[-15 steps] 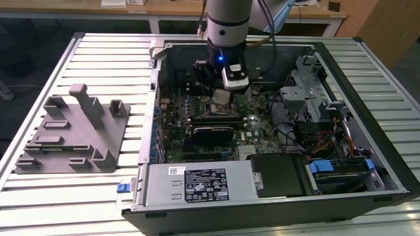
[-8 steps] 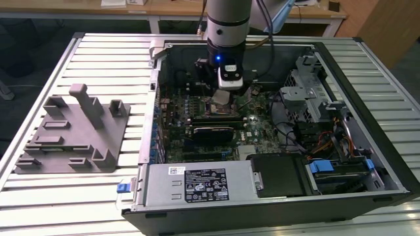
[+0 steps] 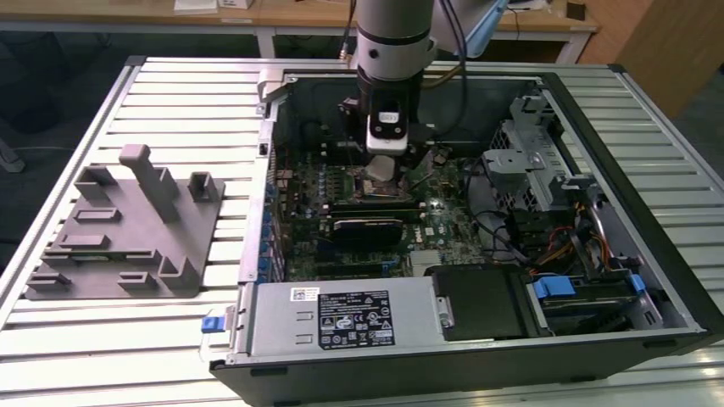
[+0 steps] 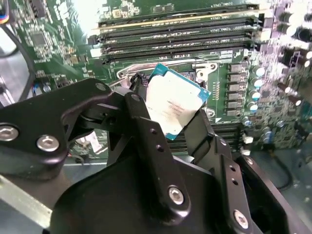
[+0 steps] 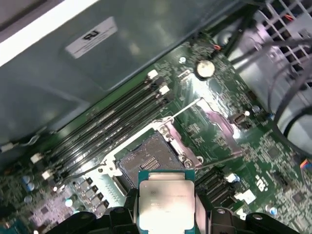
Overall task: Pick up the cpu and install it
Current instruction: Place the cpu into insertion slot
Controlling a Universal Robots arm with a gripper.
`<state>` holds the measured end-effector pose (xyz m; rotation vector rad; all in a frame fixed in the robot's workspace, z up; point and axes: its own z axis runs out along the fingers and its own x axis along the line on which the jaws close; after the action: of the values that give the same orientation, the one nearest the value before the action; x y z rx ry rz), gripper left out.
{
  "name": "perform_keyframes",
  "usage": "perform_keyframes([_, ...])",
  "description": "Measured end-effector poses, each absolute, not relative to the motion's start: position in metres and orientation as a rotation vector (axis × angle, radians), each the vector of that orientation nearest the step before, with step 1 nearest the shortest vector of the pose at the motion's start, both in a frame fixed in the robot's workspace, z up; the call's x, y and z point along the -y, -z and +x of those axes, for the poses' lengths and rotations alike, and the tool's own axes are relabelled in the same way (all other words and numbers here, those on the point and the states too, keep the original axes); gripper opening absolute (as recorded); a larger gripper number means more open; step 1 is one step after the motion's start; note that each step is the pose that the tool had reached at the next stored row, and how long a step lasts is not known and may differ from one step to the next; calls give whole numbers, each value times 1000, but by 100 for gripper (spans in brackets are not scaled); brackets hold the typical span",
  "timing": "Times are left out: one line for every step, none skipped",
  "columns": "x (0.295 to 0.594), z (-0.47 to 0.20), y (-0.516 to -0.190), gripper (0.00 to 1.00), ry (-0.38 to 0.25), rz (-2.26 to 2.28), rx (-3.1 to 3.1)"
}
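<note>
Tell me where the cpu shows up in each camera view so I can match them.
Exterior view: the cpu is mid-case, at the tip of the gripper.
Second wrist view: the cpu is clamped between the black fingers, with the memory slots beyond it.
First wrist view: the cpu faces the camera, next to the open socket.
Shared landmark: the memory slots beside the socket.

The computer case (image 3: 453,373) is lying on the table (image 3: 136,339), and the fixture (image 3: 125,237) is standing at the exterior view's left of it. Inside the case, the gripper (image 5: 166,214) is holding the cpu (image 5: 165,202) near the socket (image 5: 148,163), beside the memory slots (image 5: 107,131).
</note>
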<state>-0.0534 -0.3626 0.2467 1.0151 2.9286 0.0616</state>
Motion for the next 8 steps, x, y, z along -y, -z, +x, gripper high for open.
perform_keyframes([363, -53, -247, 54, -61, 1040, -2920])
perform_keyframes([363, -53, -247, 54, -60, 1067, -2909])
perform_keyframes([363, -53, -247, 54, -60, 1093, -2899])
perform_keyframes([363, -53, -247, 54, -59, 1119, -2889])
perform_keyframes([363, -53, -247, 54, -59, 1145, -2878])
perform_keyframes([363, -53, -247, 54, -58, 1171, -2868])
perform_keyframes([363, -53, -246, 54, -58, 1197, -2857])
perform_keyframes([363, -53, -246, 54, -57, 1223, -2845])
